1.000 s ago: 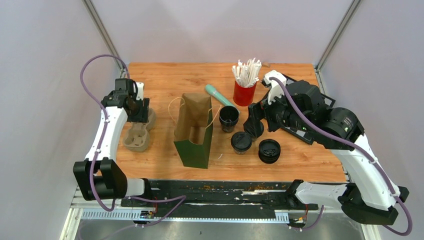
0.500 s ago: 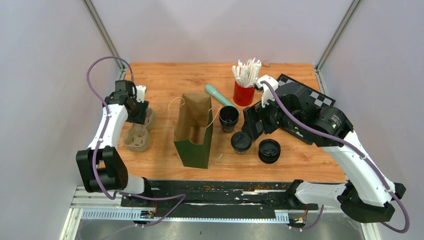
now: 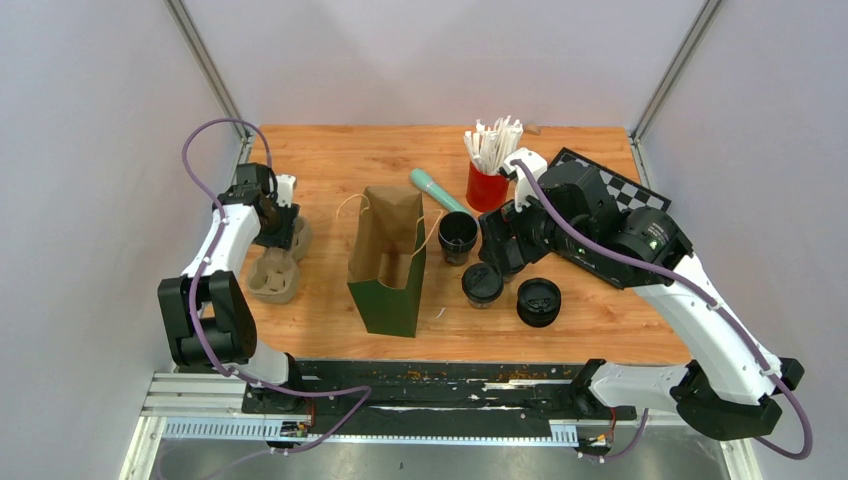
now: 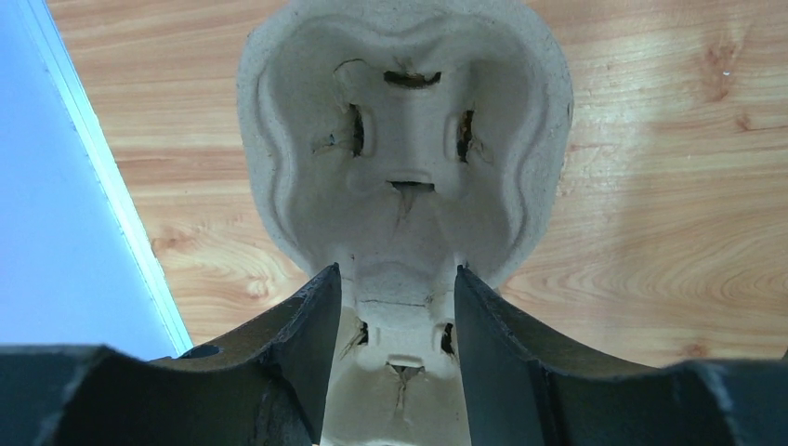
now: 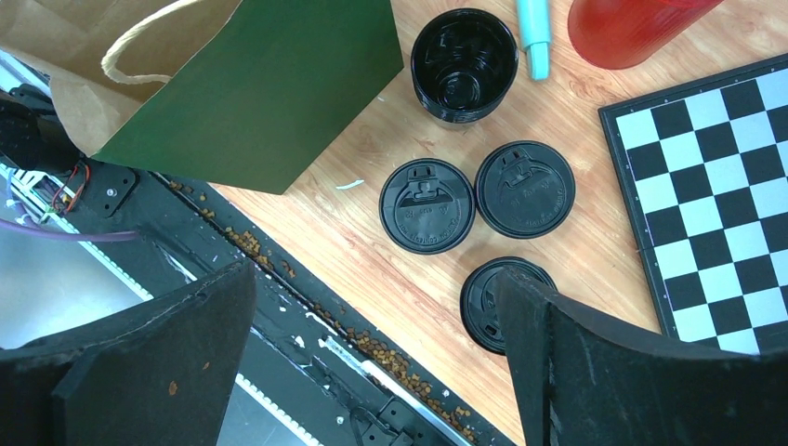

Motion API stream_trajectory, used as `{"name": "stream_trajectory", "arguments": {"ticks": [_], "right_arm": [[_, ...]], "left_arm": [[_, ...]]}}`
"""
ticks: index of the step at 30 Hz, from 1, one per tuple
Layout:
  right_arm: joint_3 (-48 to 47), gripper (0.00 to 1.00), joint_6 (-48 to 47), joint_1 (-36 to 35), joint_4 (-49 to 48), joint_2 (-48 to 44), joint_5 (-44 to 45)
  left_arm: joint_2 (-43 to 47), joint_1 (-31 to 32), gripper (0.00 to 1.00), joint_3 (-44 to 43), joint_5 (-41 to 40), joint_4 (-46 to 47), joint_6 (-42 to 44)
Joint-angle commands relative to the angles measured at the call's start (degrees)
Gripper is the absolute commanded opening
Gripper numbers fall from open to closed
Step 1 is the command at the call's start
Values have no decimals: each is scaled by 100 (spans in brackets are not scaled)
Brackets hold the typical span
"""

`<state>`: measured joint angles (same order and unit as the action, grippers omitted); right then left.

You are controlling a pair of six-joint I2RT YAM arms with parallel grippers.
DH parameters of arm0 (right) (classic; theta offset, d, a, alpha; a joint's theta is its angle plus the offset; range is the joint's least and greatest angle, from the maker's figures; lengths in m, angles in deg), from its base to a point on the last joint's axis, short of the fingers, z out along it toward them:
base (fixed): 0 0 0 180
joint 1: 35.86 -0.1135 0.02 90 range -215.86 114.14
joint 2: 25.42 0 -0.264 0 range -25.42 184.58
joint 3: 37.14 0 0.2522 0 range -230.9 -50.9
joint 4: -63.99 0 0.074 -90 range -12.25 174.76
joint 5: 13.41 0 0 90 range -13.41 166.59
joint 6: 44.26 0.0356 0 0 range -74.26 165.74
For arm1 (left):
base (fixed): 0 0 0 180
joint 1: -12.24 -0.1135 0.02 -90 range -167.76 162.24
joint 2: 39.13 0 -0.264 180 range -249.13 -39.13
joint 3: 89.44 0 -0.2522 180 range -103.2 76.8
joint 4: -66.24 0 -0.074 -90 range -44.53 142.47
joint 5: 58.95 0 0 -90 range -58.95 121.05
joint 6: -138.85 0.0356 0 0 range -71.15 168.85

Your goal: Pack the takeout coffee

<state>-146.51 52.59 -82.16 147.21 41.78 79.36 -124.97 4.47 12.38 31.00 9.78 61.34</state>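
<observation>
A pulp cup carrier point(image 3: 272, 272) lies at the table's left. My left gripper point(image 3: 276, 222) is on it, and in the left wrist view its fingers point(image 4: 398, 290) are closing on the narrow middle of the carrier point(image 4: 404, 121). A green-and-brown paper bag point(image 3: 390, 262) stands open at centre. An open black cup point(image 3: 458, 236) stands right of it. My right gripper point(image 3: 498, 242) hovers wide open and empty above three black lids point(image 5: 427, 205) point(image 5: 525, 189) point(image 5: 483, 302); the right wrist view shows the open cup point(image 5: 464, 63) and the bag point(image 5: 251, 93).
A red cup of white stirrers point(image 3: 490, 172) and a teal tube point(image 3: 433, 188) are behind the cups. A checkerboard point(image 3: 612, 188) lies at the right, partly under the right arm. The table's front rail point(image 5: 307, 334) runs below the lids.
My right arm has moved slightly left over the black lids, uncovering more of the checkerboard. My left arm's elbow has swung in; its gripper stays on the carrier.
</observation>
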Motion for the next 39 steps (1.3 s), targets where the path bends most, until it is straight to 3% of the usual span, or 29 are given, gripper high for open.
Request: {"name": "stream_trajectory", "arguments": {"ticks": [1, 14, 19, 39], "right_arm": [[-87, 100, -144, 24, -252, 44, 114], [-38, 100, -150, 25, -261, 47, 128], [-37, 100, -138, 27, -255, 30, 135], [115, 100, 162, 26, -321, -156, -102]], "left_arm": [[-64, -55, 56, -94, 44, 189, -7], [-33, -66, 53, 268, 92, 176, 75], [22, -72, 45, 245, 114, 149, -3], [519, -57, 45, -1357, 42, -1744, -743]]}}
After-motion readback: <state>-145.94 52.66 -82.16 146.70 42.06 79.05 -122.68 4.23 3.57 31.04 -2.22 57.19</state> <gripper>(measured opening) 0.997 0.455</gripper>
